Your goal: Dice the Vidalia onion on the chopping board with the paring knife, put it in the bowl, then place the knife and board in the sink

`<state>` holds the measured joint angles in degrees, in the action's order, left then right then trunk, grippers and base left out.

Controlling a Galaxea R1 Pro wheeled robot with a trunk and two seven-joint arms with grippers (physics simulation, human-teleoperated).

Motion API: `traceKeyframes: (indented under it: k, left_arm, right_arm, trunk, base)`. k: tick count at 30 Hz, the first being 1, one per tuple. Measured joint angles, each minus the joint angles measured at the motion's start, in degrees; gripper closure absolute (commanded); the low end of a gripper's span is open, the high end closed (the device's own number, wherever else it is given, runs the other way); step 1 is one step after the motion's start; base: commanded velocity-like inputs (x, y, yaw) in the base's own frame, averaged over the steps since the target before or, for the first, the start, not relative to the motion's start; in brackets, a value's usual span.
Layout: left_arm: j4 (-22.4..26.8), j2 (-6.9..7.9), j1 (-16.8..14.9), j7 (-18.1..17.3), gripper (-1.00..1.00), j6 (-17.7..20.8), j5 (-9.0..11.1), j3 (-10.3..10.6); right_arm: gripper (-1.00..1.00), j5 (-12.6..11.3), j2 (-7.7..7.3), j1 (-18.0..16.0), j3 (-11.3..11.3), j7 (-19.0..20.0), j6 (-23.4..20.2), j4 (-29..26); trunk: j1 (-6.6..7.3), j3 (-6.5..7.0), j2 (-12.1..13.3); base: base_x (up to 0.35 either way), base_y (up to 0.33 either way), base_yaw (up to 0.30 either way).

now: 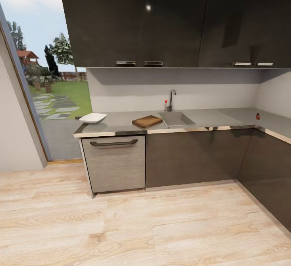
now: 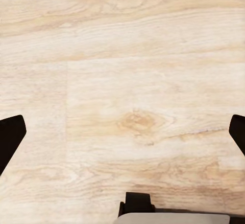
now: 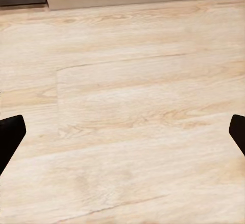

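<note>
Two spread, empty grippers hang over the floor while the robot stands well back from the countertop (image 1: 121, 120).

Head view: sink (image 1: 176, 118) at 12 o'clock, chopping board (image 1: 147, 121) just beside it at 12, bowl (image 1: 93, 117) farther toward 10; onion and knife too small or hidden to tell. The board looks stiff and light, best gripped by an overhanging edge or its handle end. Left wrist view: left gripper (image 2: 122, 137) wide apart over wooden floor (image 2: 127, 70). Right wrist view: right gripper (image 3: 122, 137) likewise released.
</note>
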<state>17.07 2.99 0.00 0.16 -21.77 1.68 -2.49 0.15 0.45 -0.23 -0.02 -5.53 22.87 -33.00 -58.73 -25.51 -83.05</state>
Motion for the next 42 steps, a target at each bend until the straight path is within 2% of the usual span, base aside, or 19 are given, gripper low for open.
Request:
traceKeyframes:
  k: [9,26,39,42]
  left_arm:
    - [-0.5,0.0,0.0,0.0,-1.0,-0.68,0.0,-0.11]
    - [-0.5,0.0,0.0,0.0,-1.0,-0.71,0.04,-0.13]
    - [-0.5,-0.09,0.0,-0.02,-1.0,-0.8,0.0,0.03]
    - [-0.5,-0.09,0.0,-0.01,-1.0,-0.77,0.0,-0.02]
  right_arm:
    - [-1.0,0.0,0.16,0.01,0.11,0.01,0.08,0.02]
    - [-1.0,0.0,0.32,-0.01,0.07,-0.25,0.1,0.02]
    - [-1.0,0.0,0.32,-0.01,-0.07,-0.27,0.1,0.02]
    - [-1.0,0.0,0.32,-0.01,-0.07,-0.27,0.1,0.02]
  trunk:
    - [0.01,0.0,0.0]
    - [0.04,0.0,0.0]
    - [0.0,0.0,0.0]
    - [0.65,0.53,1.19]
  base:
    - [0.024,0.002,0.0]
    - [0.274,0.052,0.0]
    - [0.021,0.0,0.0]
    - [0.0,0.0,0.0]
